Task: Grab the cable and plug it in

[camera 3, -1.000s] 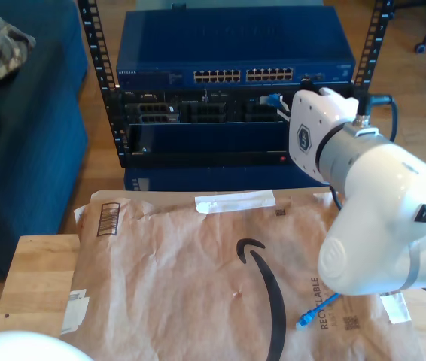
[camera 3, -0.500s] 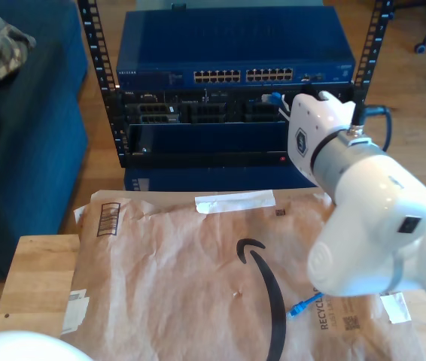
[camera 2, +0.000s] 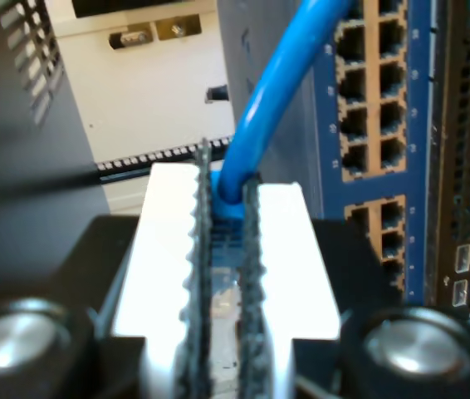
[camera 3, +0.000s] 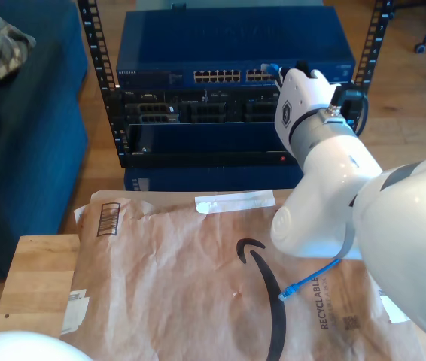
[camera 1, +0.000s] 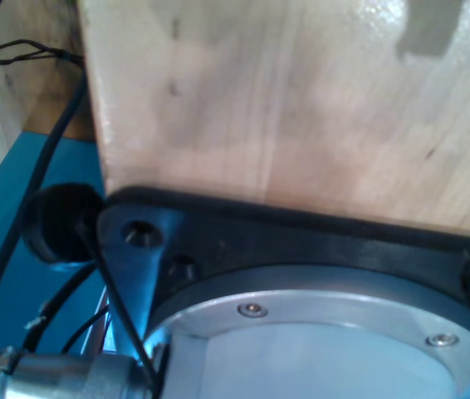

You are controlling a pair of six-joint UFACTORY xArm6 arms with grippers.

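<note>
While my second gripper (camera 2: pixel 222 241) clamps the thin bright-blue cable (camera 2: pixel 272 91) near the far blue switch's ports (camera 3: pixel 232 76), plugging in remains; first gripper's fingers: cannot tell.

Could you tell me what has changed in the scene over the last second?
My second gripper, shut on the cable, rose from the lower black units to the blue switch's port row in the exterior view. The arm swung toward that view's left. The cable's loose plug dragged leftward across the brown paper mailer. The rack, the mailer and the wooden table stayed put.
</note>
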